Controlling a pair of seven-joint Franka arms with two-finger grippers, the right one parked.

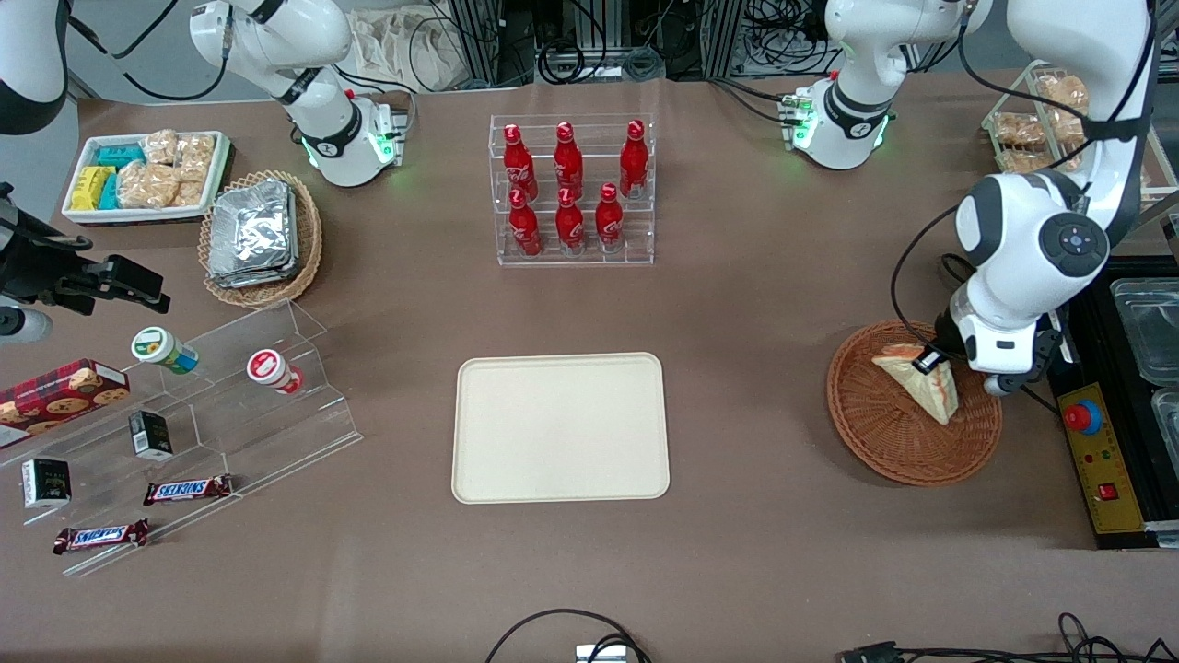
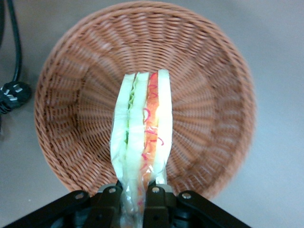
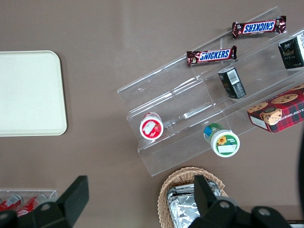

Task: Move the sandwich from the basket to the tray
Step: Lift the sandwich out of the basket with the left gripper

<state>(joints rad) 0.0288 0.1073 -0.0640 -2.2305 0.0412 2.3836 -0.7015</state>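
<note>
A wrapped triangular sandwich [image 1: 919, 379] of pale bread with red, orange and green filling stands on edge in the round reddish-brown wicker basket [image 1: 875, 433] at the working arm's end of the table. My gripper [image 1: 932, 361] is shut on the sandwich [image 2: 142, 128] at its narrower end, with black fingers [image 2: 159, 199] pressing each side through the clear wrap. The basket [image 2: 204, 71] lies under the sandwich, close below it. The cream rectangular tray [image 1: 560, 427] lies bare in the middle of the table, well away from the basket toward the parked arm's end.
A clear rack of red bottles [image 1: 571, 189] stands farther from the front camera than the tray. A clear stepped shelf [image 1: 221, 405] with snacks, a tan basket of foil packets [image 1: 260, 235] and a white snack tray [image 1: 143, 175] sit toward the parked arm's end. A black control box [image 1: 1101, 451] lies beside the basket.
</note>
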